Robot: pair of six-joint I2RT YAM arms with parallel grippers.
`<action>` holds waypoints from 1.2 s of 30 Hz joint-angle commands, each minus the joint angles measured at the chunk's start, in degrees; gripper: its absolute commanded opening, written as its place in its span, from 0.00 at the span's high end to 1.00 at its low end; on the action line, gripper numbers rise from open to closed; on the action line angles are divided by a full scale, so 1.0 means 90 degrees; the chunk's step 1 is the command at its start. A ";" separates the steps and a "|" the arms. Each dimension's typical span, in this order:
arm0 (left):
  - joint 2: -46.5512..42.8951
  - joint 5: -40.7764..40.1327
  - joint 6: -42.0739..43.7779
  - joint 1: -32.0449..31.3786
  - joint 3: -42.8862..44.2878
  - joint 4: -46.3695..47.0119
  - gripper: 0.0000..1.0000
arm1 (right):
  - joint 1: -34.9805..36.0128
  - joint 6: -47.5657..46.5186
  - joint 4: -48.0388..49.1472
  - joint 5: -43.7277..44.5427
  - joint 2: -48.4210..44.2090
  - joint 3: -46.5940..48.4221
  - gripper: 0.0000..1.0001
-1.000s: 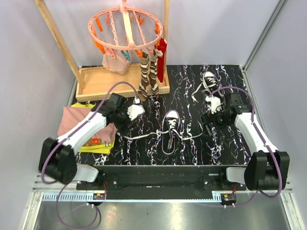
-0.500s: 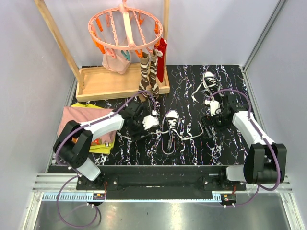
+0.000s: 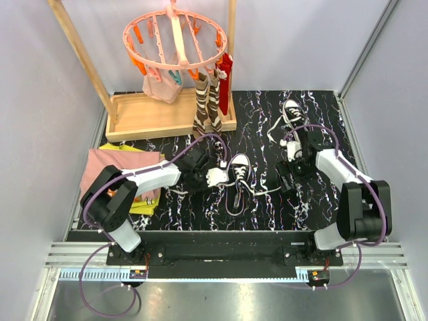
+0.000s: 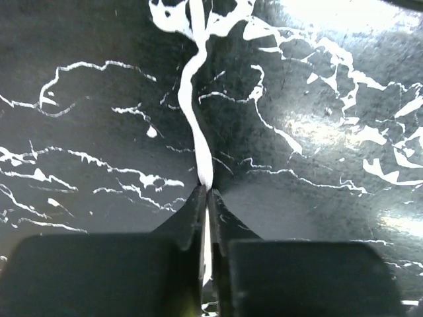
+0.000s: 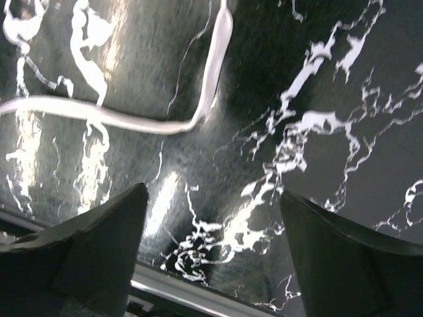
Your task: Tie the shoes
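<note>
Two black sneakers with white toe caps lie on the black marbled mat: the near shoe [image 3: 239, 171] in the middle, the far shoe [image 3: 292, 111] at the back right. Long white laces trail from the near shoe to both sides. My left gripper [image 3: 199, 182] is just left of that shoe, down at the mat, shut on its left lace [image 4: 195, 119], which is pinched between the fingertips of the left gripper [image 4: 206, 198]. My right gripper [image 3: 287, 179] hovers right of the near shoe, open, with nothing between its fingers [image 5: 106, 251]. The right lace [image 5: 213, 72] lies ahead of the right gripper [image 5: 211, 224].
A wooden tray [image 3: 147, 115] with a rack stands at the back left, a pink peg hanger [image 3: 175, 40] above it. Brown striped socks [image 3: 207, 103] hang beside it. Folded clothes [image 3: 120, 177] lie at the left. The mat's front edge [image 5: 198, 290] is on the near side of the right gripper.
My left arm swung right toward the near shoe and its gripper closed from open onto the left lace. The right gripper moved lower and stayed open.
</note>
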 commanded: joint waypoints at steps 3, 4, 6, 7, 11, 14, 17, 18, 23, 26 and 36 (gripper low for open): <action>-0.0443 0.0311 -0.0128 0.0032 0.0259 -0.0434 1.00 | 0.0160 0.0322 0.0538 0.0579 0.0584 0.0539 0.16; -0.0570 0.0496 -0.0186 0.0032 0.0346 -0.0483 1.00 | 0.0160 0.0333 0.0558 0.0637 0.0730 0.0588 0.18; -0.0931 0.0653 -0.0284 0.0032 0.0415 -0.0532 1.00 | 0.0160 0.0488 0.0568 0.0823 0.0877 0.0783 0.23; -0.1029 0.0809 -0.0372 0.0032 0.0483 -0.0542 1.00 | 0.0150 0.0557 0.0568 0.0853 0.1033 0.0842 0.29; -0.1390 0.1142 -0.0509 0.0032 0.0630 -0.0610 1.00 | 0.0160 0.0976 0.0558 0.0444 0.1220 0.1096 0.35; -0.1508 0.1269 -0.0519 0.0032 0.0650 -0.0610 1.00 | 0.0169 0.1259 0.0558 0.0024 0.1356 0.1223 0.37; -0.1557 0.1308 -0.0480 0.0032 0.0621 -0.0630 1.00 | 0.0199 0.1358 0.0510 -0.0270 0.1532 0.1272 0.39; -0.1577 0.1318 -0.0480 0.0032 0.0621 -0.0640 1.00 | 0.0208 0.1377 0.0500 -0.0299 0.1629 0.1272 0.39; -0.1723 0.1435 -0.0411 0.0032 0.0640 -0.0669 1.00 | 0.0364 0.1339 0.0500 -0.0163 0.1903 0.1194 0.44; -0.1850 0.1503 -0.0373 0.0032 0.0611 -0.0679 1.00 | 0.0433 0.1339 0.0490 -0.0085 0.2069 0.1223 0.55; -0.2503 0.1962 0.0203 0.0022 0.0026 -0.0698 1.00 | 0.0336 0.1152 0.0177 -0.1777 0.0734 0.2726 1.00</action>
